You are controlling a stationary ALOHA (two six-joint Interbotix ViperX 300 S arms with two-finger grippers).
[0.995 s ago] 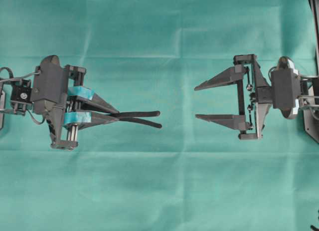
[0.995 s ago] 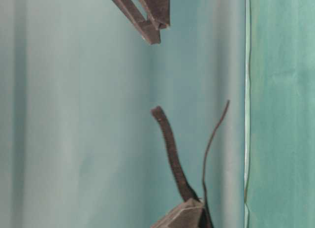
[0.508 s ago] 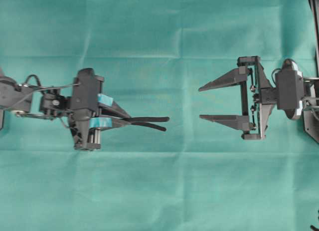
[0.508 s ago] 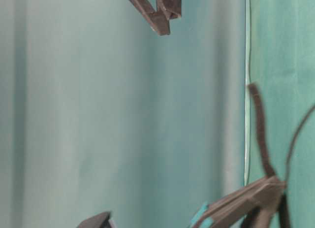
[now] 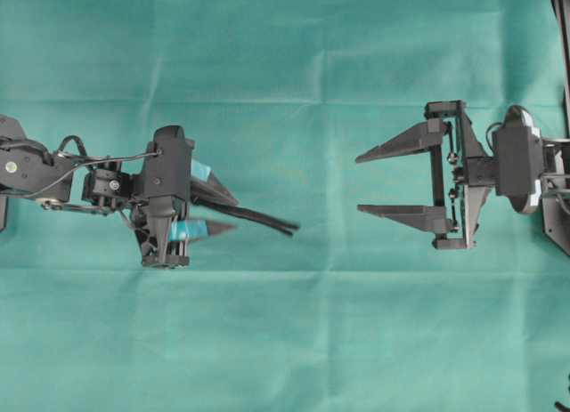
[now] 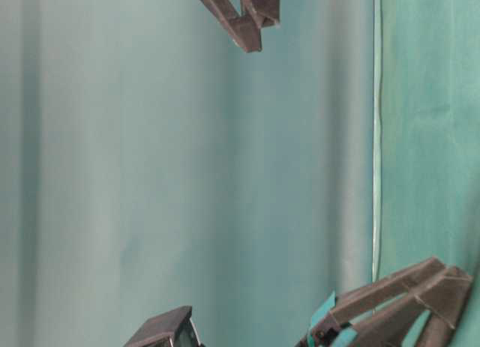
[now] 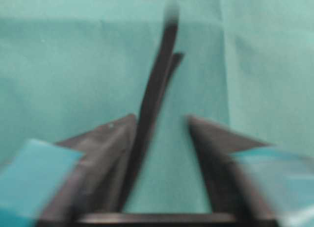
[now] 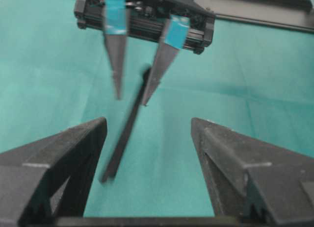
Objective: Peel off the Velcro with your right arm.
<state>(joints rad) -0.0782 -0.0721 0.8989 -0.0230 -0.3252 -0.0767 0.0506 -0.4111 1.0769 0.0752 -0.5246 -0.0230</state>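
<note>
**Me:** Green cloth (image 5: pixel 285 341) covers the whole table, creased, same in every view. Status, hands first.

**Ops:** Go. Right one?

**Me:** My right gripper (image 5: pixel 359 183) has its plain black fingers spread wide with nothing between them. It points toward my left arm across the middle of the table.

**Ops:** Left?

**Me:** My left gripper (image 5: pixel 233 214) has its fingers apart too, with a clear gap between the tips. Teal tape (image 5: pixel 198 172) sits on both fingers near the base.

**Ops:** Velcro?

**Me:** The Velcro (image 5: pixel 263 218) sticks out from between my left fingers toward the right gripper. The left wrist camera shows it running along the inner face of one finger, with open space to the other. I'm not pinching it.

**Ops:** Touching that finger?

**Me:** It looks like it, but the strap is blurred in both wrist views, so I can't say for sure.

**Ops:** Layers?

**Me:** At the free end the two layers show as two separate tips, one reaching farther than the other. Closer to my fingers they run together.

**Ops:** Gap to the right gripper?

**Me:** The free end stops well short of the right fingertips, with bare cloth between. I can't tell whether the strap rests on the cloth.
</note>
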